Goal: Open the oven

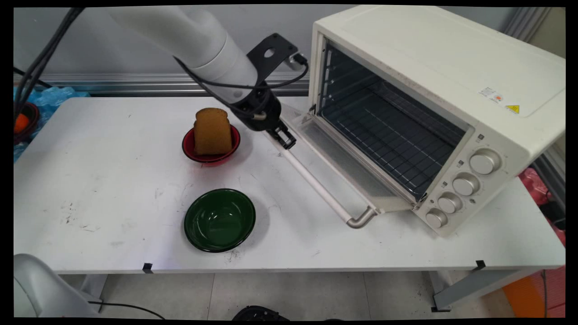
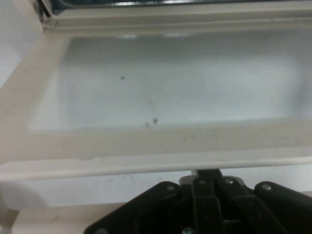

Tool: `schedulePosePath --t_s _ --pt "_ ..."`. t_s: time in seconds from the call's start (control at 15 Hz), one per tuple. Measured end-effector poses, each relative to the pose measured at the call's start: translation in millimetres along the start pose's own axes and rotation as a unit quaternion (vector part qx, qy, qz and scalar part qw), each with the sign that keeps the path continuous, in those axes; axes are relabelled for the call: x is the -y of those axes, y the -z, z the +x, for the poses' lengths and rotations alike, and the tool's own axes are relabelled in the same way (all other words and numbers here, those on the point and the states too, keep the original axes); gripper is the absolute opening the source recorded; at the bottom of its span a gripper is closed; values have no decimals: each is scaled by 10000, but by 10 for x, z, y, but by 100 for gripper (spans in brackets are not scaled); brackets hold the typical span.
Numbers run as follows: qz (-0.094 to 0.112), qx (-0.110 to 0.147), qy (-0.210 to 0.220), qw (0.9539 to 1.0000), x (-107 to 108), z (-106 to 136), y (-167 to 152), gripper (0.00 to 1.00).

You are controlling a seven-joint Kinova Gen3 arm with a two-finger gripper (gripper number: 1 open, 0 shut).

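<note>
— Where is the gripper [image 1: 285, 139] seen?
— It is placed at the far end of the oven door's handle [image 1: 316, 183], fingers drawn together.
— What is counted, largest first?
— One oven [image 1: 433, 85], its door [image 1: 343, 167] partly lowered; one table [image 1: 99, 189]; two bowls, one green [image 1: 219, 220] and one red [image 1: 211, 146]; one slice of bread [image 1: 212, 131], stood in the red bowl.

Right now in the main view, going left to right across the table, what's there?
Red bowl holding a slice of brown bread → gripper at the handle end of the open oven door → cream toaster oven. The green bowl lies nearer the camera and overlaps the red bowl's span, so it is left out.
</note>
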Motion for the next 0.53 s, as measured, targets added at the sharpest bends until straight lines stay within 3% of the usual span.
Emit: schedulePosePath --t_s 0.53 --pt "24 99 -66 9999 -16 -258 10 0"
